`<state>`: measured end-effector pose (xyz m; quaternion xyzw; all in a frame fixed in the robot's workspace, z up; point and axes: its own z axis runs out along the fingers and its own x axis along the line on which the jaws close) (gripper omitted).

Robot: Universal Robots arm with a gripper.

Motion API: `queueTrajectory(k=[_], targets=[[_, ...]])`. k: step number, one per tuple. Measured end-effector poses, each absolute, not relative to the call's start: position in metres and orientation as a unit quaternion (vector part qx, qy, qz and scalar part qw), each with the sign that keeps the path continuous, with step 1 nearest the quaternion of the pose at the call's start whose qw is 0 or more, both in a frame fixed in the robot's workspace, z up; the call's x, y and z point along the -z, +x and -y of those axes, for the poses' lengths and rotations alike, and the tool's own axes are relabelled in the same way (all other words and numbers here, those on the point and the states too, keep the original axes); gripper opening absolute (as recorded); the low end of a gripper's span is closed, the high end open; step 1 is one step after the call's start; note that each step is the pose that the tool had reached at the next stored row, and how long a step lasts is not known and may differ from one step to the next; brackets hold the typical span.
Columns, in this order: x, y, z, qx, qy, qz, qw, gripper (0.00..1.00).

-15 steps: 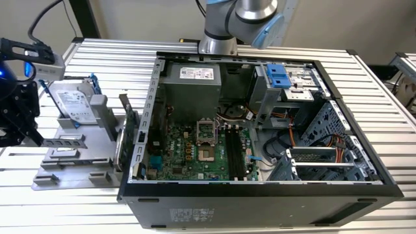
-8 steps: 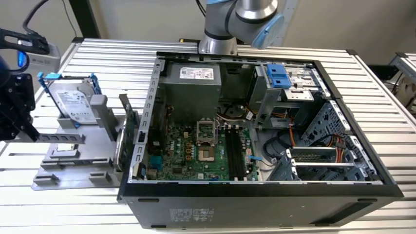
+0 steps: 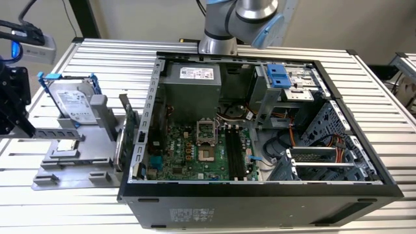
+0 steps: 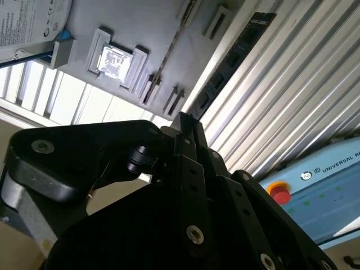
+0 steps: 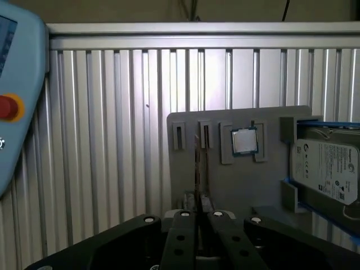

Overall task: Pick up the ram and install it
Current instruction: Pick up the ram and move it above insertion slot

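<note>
My gripper (image 5: 197, 216) hangs beside the holder (image 5: 236, 185), pincer together on the ram (image 5: 199, 169), which is off the holder.

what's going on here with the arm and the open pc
A robot arm is working at a grey holder that sits beside the open case. The ram is in the gripper, off that holder. The end effector hovers close to the holder and carries the ram. The black slots inside the case look empty, so the ram is not installed yet.
</note>
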<state>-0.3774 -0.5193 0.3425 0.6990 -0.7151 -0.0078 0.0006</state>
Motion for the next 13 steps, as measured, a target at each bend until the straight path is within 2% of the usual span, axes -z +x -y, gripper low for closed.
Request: queueTrajectory(k=[13], targets=[[-0.373,-0.377,0.519,0.008,0.699,0.715,0.001,0.00]])
